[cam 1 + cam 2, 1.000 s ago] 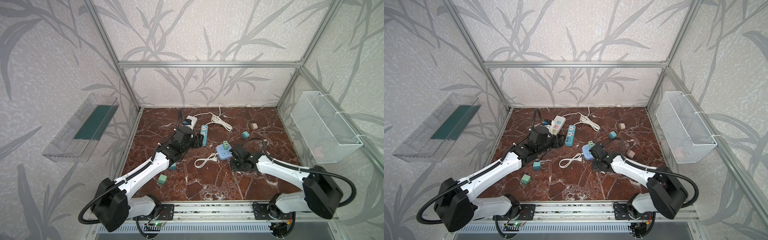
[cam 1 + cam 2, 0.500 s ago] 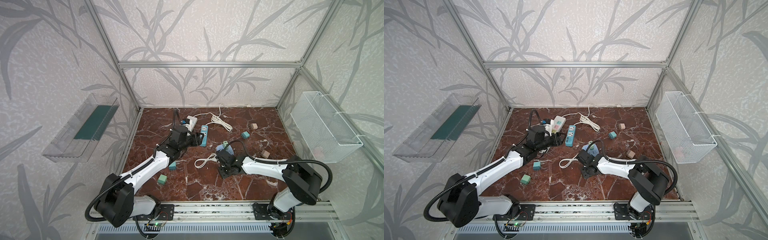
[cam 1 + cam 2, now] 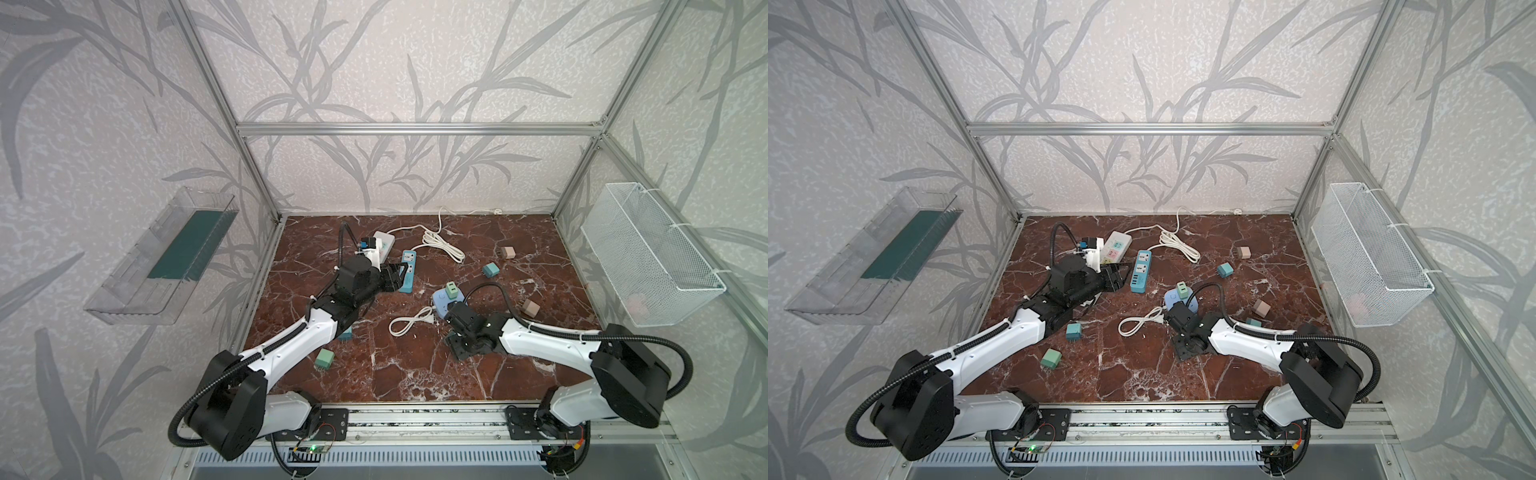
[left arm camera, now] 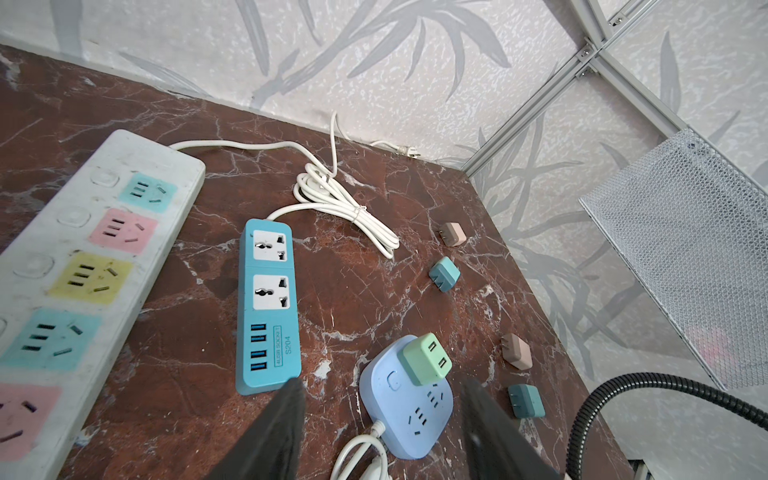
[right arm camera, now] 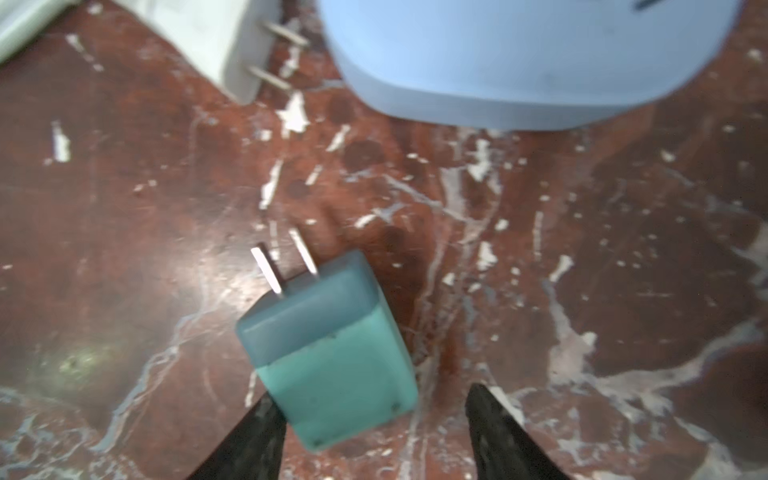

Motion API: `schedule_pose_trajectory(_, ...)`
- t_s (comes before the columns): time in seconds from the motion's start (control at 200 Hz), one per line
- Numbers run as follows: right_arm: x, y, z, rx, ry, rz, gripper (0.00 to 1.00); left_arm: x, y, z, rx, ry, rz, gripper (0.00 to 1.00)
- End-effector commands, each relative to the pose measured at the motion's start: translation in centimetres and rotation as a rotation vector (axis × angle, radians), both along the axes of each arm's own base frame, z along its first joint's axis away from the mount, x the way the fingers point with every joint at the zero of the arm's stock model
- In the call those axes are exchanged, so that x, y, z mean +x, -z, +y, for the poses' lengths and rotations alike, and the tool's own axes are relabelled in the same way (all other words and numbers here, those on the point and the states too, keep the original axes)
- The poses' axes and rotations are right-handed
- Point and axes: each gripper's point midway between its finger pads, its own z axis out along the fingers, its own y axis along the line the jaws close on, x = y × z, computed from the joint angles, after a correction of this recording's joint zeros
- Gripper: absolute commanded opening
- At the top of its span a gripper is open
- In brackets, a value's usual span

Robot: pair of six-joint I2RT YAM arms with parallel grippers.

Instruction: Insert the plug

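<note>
1. Hands: two. The left hand point(image 4: 382, 380) stands with its jaws parted and nothing between them. The right hand point(image 5: 372, 394) is likewise parted and grips nothing.
2. Loose plugs in a top view: six. Behind the left hand, beside its arm: green plug point(image 3: 1051, 358), teal plug point(image 3: 1073, 331). Right of the right hand: second teal plug point(image 3: 1253, 322), brown plug point(image 3: 1261, 308). Beyond the right hand: third teal plug point(image 3: 1224, 270), pink-brown plug point(image 3: 1244, 252).
3. Socket units: three. Just beyond the right hand: light-blue socket block point(image 4: 386, 415), carrying one inserted green adapter point(image 4: 424, 359). Just ahead of the left hand: blue strip point(image 4: 268, 307). Beside that strip, farther on: white strip point(image 4: 83, 257).
4. The target plug point(image 5: 328, 357): one, teal, shown only in the right wrist view. It lies flat on the surface point(image 5: 540, 249), its rear end between the right hand's jaws, one corner at one jaw, a gap to the other. Its two prongs point away from the hand; the socket block lies beyond, apart from it.
</note>
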Motion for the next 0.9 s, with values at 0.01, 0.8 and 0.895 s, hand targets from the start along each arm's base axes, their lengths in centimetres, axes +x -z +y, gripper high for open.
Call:
schedule_pose_trajectory(0.01,0.8,-0.4,-2.7,-0.024,0.052,-0.011,0.69,0.8,-0.2,0.8,0.056,-0.056,0.043,0.59)
schedule_pose_trajectory(0.8,3.2,-8.3,-9.8,0.323,0.461,-0.432,0.61,-6.2,7.3,-12.3,0.526,0.436,0.384,0.43)
schedule_pose_trajectory(0.895,2.8,-8.4,-11.7,0.281,0.515,-0.463,0.67,-7.5,8.6,-13.7,0.657,0.499,0.419,0.39)
